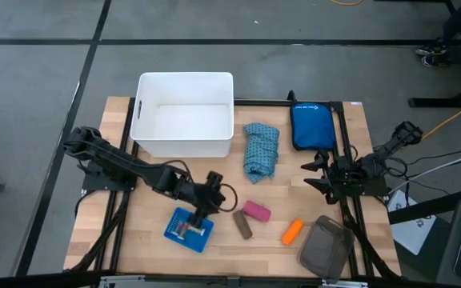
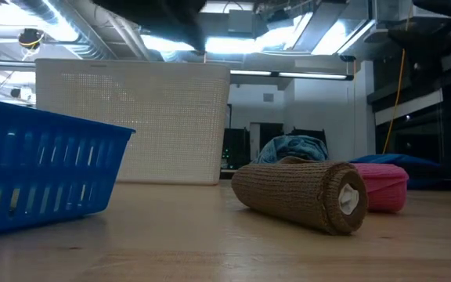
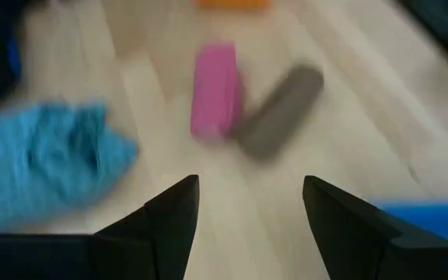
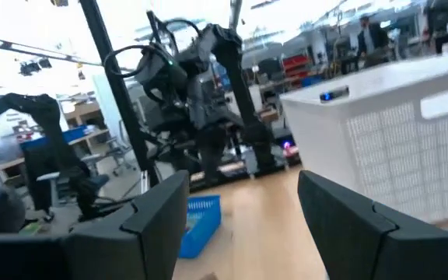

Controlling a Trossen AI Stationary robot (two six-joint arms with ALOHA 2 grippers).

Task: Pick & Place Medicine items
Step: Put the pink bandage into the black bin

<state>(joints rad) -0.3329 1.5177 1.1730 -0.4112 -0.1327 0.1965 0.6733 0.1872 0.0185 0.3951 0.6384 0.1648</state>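
Hovering above the small blue slotted basket (image 1: pixel 189 229), the left pincer (image 3: pixel 250 204) gapes empty. Ahead lie the pink oblong block (image 3: pixel 213 90) and brown knit roll (image 3: pixel 280 111), touching. The right pincer (image 4: pixel 241 204) waits spread at the counter's (image 1: pixel 214 172) right edge.

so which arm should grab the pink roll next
Left, probably. The left gripper hangs open by the blue basket, and the pink roll lies just ahead of its fingers beside the brown roll. The right gripper waits open, farther off near the blue pouch.
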